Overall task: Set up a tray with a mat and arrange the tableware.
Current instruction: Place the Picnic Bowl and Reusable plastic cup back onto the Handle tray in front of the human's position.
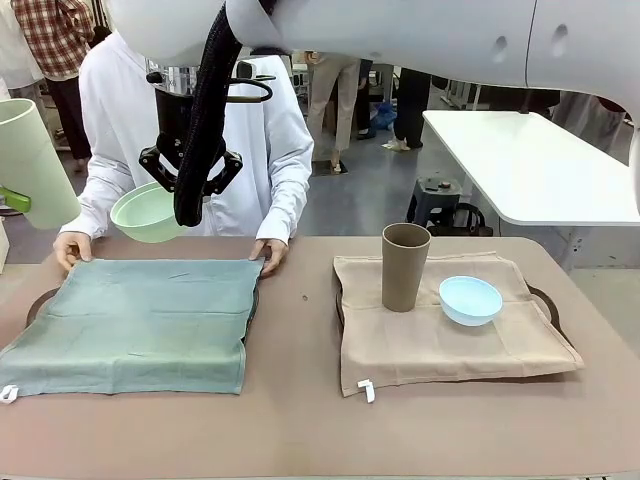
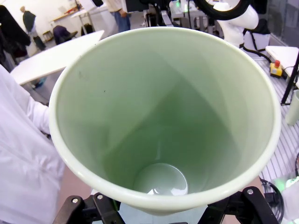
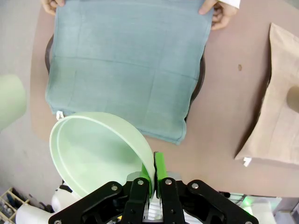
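The right gripper [image 3: 153, 173] pinched the rim of the pale green bowl [image 3: 100, 154] above the green mat [image 1: 140, 320]. The left gripper [image 1: 12, 198] clasped the pale green cup [image 2: 163, 116], raised at the table's left edge

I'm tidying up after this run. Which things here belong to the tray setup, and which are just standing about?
Belonging to the job:
pale green cup
pale green bowl
brown cup
light blue bowl
green mat
beige mat

Standing about:
white table
stool
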`<state>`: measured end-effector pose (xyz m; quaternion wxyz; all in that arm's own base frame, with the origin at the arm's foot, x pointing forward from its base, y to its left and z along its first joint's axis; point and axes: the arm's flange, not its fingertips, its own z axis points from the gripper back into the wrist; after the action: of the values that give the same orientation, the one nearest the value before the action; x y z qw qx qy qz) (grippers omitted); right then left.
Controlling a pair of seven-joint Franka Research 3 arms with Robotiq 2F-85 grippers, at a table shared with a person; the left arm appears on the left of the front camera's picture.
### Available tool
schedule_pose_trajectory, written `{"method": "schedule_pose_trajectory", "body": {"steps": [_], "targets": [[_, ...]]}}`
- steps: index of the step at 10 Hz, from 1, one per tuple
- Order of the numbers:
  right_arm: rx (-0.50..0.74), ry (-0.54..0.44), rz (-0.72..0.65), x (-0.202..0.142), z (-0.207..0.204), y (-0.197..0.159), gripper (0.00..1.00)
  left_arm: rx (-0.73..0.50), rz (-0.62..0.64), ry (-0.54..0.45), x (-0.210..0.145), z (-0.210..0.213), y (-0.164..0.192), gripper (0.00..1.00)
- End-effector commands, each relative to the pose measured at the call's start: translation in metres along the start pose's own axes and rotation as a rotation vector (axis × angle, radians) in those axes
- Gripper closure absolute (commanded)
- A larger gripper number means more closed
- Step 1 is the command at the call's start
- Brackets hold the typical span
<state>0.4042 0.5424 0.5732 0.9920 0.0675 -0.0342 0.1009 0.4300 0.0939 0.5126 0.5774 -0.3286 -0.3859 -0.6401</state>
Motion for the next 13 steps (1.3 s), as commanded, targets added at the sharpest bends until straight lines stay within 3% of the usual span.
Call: {"method": "schedule_pose_trajectory", "body": {"steps": [1, 11, 12, 13], "targets": [[-0.003, 0.000, 0.008, -0.001, 0.004, 0.001, 1.00, -0.003, -0.013, -0.003, 0.003, 0.002, 0.000, 1.00], [-0.003, 0.000, 0.008, -0.001, 0.004, 0.001, 1.00, -0.003, -0.013, -0.003, 0.003, 0.002, 0.000, 1.00], [0.000, 0.000, 0.000, 0.000, 0.000, 0.000, 0.96, 0.000, 0.000, 0.000, 0.000, 0.000, 0.000, 0.18], [0.025, 0.020, -0.025, 0.018, -0.024, -0.015, 0.96, -0.007, -0.011, -0.005, -0.021, -0.011, 0.013, 0.18]]}}
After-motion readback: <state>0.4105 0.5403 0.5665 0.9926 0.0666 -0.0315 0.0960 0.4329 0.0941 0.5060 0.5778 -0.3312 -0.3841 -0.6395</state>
